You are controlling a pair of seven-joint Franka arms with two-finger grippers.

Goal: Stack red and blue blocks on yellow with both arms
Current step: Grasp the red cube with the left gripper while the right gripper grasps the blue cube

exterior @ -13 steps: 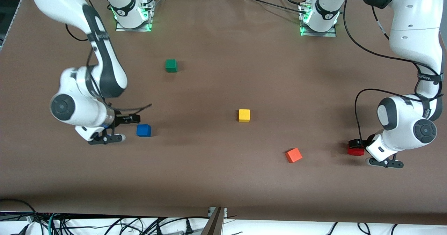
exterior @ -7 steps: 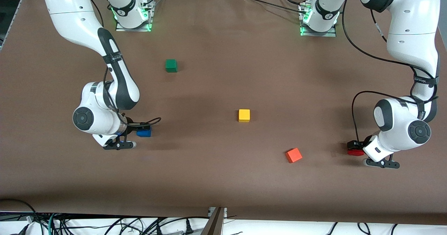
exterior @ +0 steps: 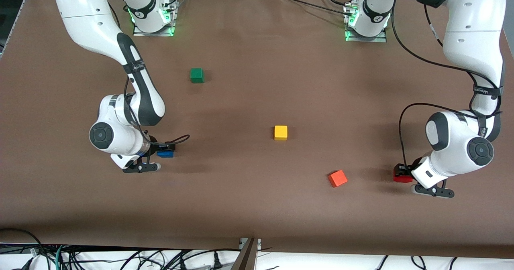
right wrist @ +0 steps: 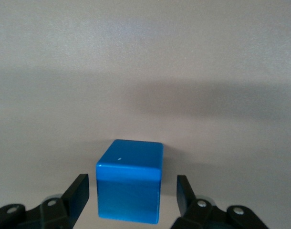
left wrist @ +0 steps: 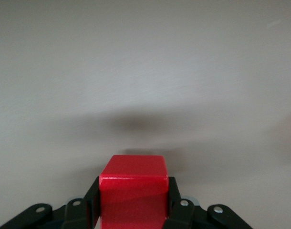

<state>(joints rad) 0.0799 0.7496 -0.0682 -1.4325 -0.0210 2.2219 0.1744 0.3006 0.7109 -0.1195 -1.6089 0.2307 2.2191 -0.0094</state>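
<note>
**Red cube clamped, blue cube straddled**

The left gripper (exterior: 402,176) is seen at the lower right of the front view, down at the table (exterior: 257,206). In the left wrist view its fingers (left wrist: 176,202) are pressed against both sides of the red cube (left wrist: 133,193), so the cube is clamped. A shadow is cast on the table just past the cube; whether the cube rests on the surface or is raised off it cannot be told.

The right gripper (exterior: 162,151) is found at the centre left of the front view, low over the blue cube (exterior: 165,154). In the right wrist view the fingers (right wrist: 78,193) are spread apart, one on each side of the blue cube (right wrist: 130,179), with a clear gap left on both sides; the cube is not touched and sits on the table.

The yellow cube (exterior: 280,132) is placed near the centre of the front view, well apart from both grippers. An orange cube (exterior: 337,178) lies lower in the frame, between the yellow cube and the left gripper. A green cube (exterior: 196,75) is seen in the upper middle.

Small lettering is carried on a black band of each forearm, but it cannot be read.
</note>
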